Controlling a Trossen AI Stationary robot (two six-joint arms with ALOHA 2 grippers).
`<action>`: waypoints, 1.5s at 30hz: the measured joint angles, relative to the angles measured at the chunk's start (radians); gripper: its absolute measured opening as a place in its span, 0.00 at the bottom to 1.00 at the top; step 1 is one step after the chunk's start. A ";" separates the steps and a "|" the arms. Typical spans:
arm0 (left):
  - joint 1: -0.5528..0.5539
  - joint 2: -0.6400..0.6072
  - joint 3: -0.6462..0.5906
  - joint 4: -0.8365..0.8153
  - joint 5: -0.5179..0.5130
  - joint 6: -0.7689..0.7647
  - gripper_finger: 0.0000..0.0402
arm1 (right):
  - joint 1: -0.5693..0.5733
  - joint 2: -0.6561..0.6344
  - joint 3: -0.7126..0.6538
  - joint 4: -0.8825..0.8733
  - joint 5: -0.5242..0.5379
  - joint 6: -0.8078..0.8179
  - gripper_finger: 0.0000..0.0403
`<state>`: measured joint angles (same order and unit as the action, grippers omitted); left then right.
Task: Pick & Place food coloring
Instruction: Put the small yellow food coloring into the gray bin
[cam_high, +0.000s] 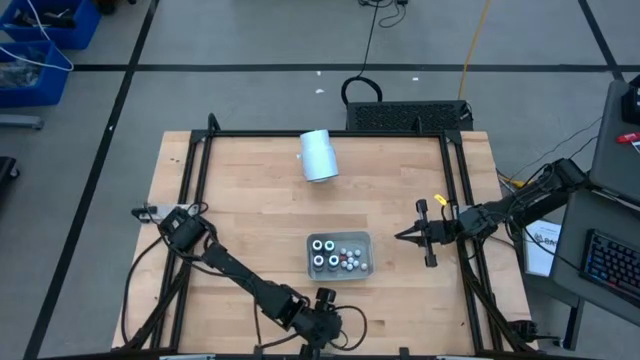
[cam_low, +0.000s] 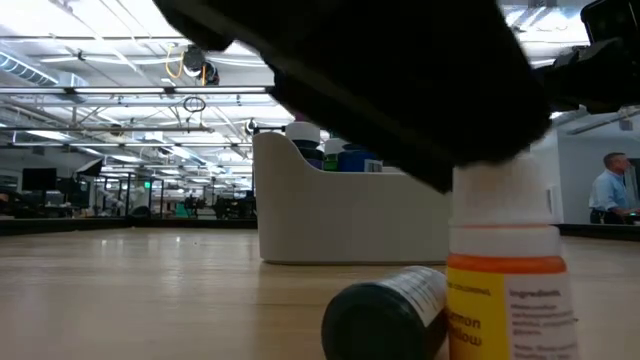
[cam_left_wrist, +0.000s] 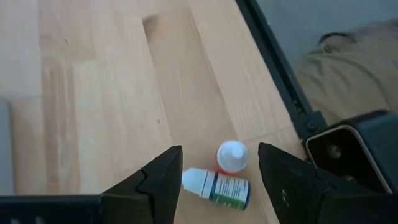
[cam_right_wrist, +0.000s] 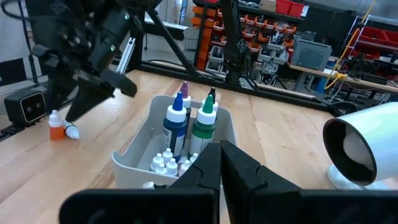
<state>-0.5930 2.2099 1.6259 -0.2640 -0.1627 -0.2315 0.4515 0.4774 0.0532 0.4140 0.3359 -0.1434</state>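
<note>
Two small food coloring bottles sit by the table's near edge. An orange one with a white cap (cam_left_wrist: 232, 155) (cam_low: 510, 270) stands upright, and a green one (cam_left_wrist: 219, 188) (cam_low: 390, 318) lies on its side beside it. My left gripper (cam_left_wrist: 217, 171) (cam_high: 325, 322) hovers open above them, slanting down, one finger on either side, touching neither. A grey tray (cam_high: 340, 270) (cam_right_wrist: 143, 140) at the table's middle holds more food coloring bottles, tall ones and tiny white ones. My right gripper (cam_high: 405, 237) (cam_right_wrist: 221, 149) waits shut to the right of the tray.
A pale cylinder (cam_high: 320, 155) (cam_right_wrist: 360, 149) lies on its side near the far edge. A black frame rail (cam_left_wrist: 273, 68) and a small black box (cam_left_wrist: 348, 149) stand close to the two bottles at the near edge. Bare wood lies left of the tray.
</note>
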 joint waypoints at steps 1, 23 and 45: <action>0.000 0.003 -0.001 0.001 0.005 -0.001 0.53 | 0.000 0.000 0.000 0.000 0.000 0.000 0.00; 0.015 0.035 -0.001 0.043 0.058 -0.008 0.53 | 0.000 -0.001 0.000 -0.007 0.002 0.004 0.00; 0.019 0.037 -0.001 0.047 0.058 0.043 0.48 | 0.000 -0.002 0.000 -0.007 0.002 0.004 0.00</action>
<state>-0.5735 2.2467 1.6249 -0.2168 -0.1044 -0.1887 0.4515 0.4759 0.0532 0.4072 0.3378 -0.1394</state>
